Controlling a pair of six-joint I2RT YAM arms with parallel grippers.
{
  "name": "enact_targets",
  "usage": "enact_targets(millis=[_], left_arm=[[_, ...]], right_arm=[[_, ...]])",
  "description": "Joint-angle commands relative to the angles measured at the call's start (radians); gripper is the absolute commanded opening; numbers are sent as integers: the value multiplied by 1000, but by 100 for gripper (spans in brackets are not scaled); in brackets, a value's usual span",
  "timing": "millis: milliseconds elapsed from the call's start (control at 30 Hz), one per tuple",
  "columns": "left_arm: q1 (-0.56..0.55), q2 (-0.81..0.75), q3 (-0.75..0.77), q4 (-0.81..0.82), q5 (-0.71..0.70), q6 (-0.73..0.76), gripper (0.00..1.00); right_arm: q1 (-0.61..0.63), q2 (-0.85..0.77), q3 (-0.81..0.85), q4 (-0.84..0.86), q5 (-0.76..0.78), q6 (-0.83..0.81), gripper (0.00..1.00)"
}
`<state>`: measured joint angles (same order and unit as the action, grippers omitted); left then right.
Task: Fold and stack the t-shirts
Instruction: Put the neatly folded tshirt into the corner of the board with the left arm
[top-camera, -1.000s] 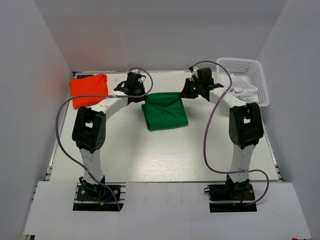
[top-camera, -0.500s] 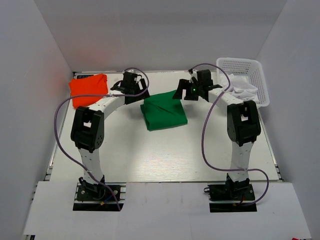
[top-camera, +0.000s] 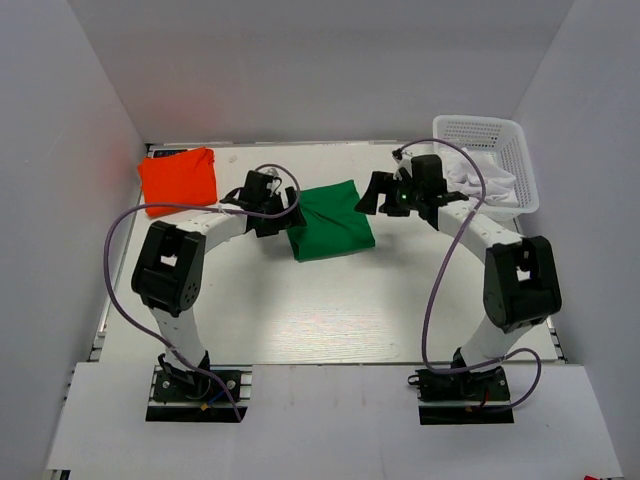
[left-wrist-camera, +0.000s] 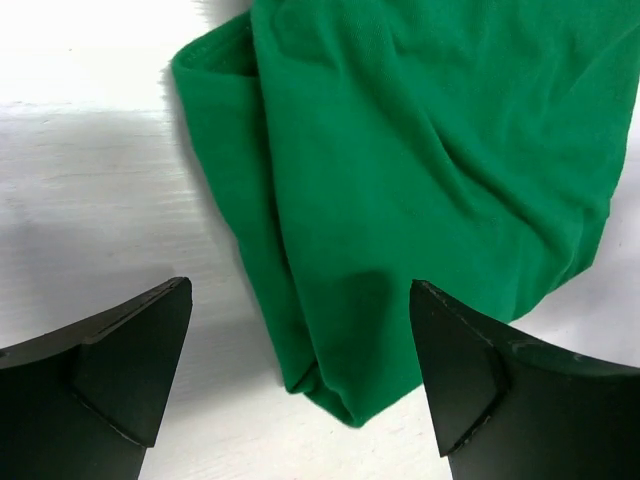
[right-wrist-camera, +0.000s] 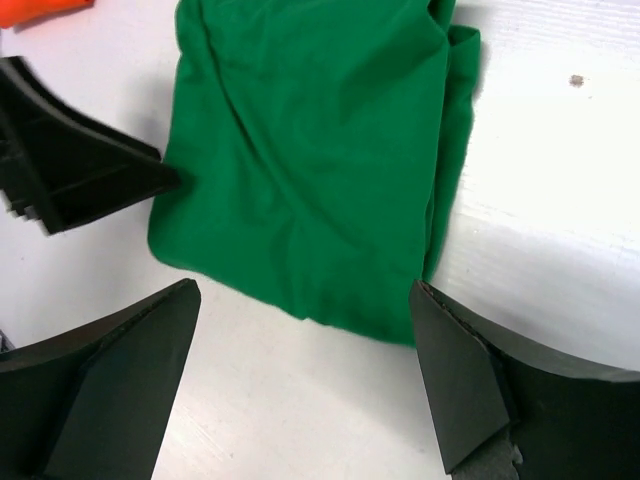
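The green t-shirt (top-camera: 330, 222) lies folded in a rough rectangle on the white table, in the middle toward the back. The orange-red t-shirt (top-camera: 180, 178) lies folded at the back left. My left gripper (top-camera: 286, 212) hovers open at the green shirt's left edge, and the left wrist view shows the green shirt (left-wrist-camera: 420, 170) below the left gripper (left-wrist-camera: 300, 290). My right gripper (top-camera: 372, 192) hangs open over the shirt's back right corner. In the right wrist view the right gripper (right-wrist-camera: 305, 288) holds nothing above the green shirt (right-wrist-camera: 310, 170). A corner of the orange-red t-shirt (right-wrist-camera: 40, 8) shows there too.
A white lattice basket (top-camera: 490, 135) stands at the back right with white cloth (top-camera: 482, 180) in it. Grey walls close in the table on three sides. A left-arm finger (right-wrist-camera: 70, 170) shows dark beside the green shirt in the right wrist view.
Both grippers opened and let go of the green shirt's back corners. Both arms then drew back toward the near side, and the shirt settled flat on the table.
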<state>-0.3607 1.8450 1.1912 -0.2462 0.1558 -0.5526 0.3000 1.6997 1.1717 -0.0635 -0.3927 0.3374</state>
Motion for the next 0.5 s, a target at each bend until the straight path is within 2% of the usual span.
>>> enact_targets(millis=[0,33,367,467], left_arm=[[-3,43,11,56,34,-15,100],[-3,57,11,56,43,-15,100],[-12,190,66,93,68,13,70],[-23,233,99,93,77,40,55]], right_arm=[[-6,-105,-50,25,8,15,91],[-6,-115,-53,24,8,15,91],[-7,-275,-176,22,78,20,91],[-9,-305,-210,24,117,18,91]])
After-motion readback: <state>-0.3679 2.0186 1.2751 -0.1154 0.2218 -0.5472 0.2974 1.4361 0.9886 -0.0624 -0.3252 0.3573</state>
